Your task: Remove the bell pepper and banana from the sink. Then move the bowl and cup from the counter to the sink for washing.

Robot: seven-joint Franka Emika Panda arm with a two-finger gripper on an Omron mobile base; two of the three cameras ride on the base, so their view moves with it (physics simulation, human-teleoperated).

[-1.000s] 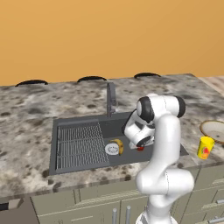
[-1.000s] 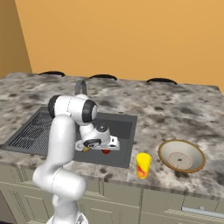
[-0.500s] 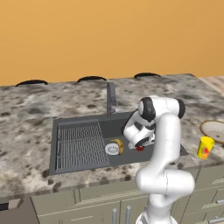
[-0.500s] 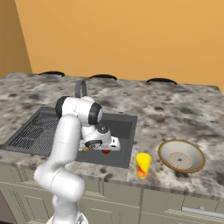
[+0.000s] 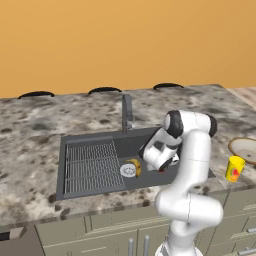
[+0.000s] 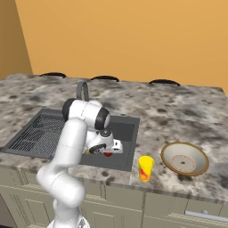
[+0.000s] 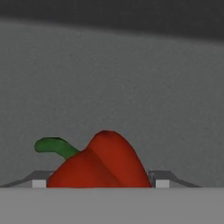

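Seen from the left base camera, the white arm bends down into the dark sink [image 5: 90,165], its gripper [image 5: 164,168] low in the basin with a sliver of the red pepper [image 5: 162,169] showing just under the hand; the banana [image 5: 135,167] lies on the basin floor touching the white drain [image 5: 127,170], beside the ribbed drainer, and the faucet [image 5: 127,113] stands at the back rim. On the counter [image 5: 30,130] to the right sit the yellow cup [image 5: 234,168] and, behind it, the edge of the bowl [image 5: 245,149]. From the right base camera, the gripper [image 6: 108,152] reaches toward the sink's [image 6: 127,133] front right corner, the pepper [image 6: 108,154] peeking out red beneath it; the cup [image 6: 145,168] stands on the counter [image 6: 178,111] just right of the sink, and the bowl [image 6: 185,158] rests well clear to its right. In the hand camera, the pepper [image 7: 100,162] with its green stem lies on the grey sink floor [image 7: 131,87] between the two finger tips [image 7: 162,180], which flank it on either side; whether they are pressing on it or standing just apart from it cannot be told.
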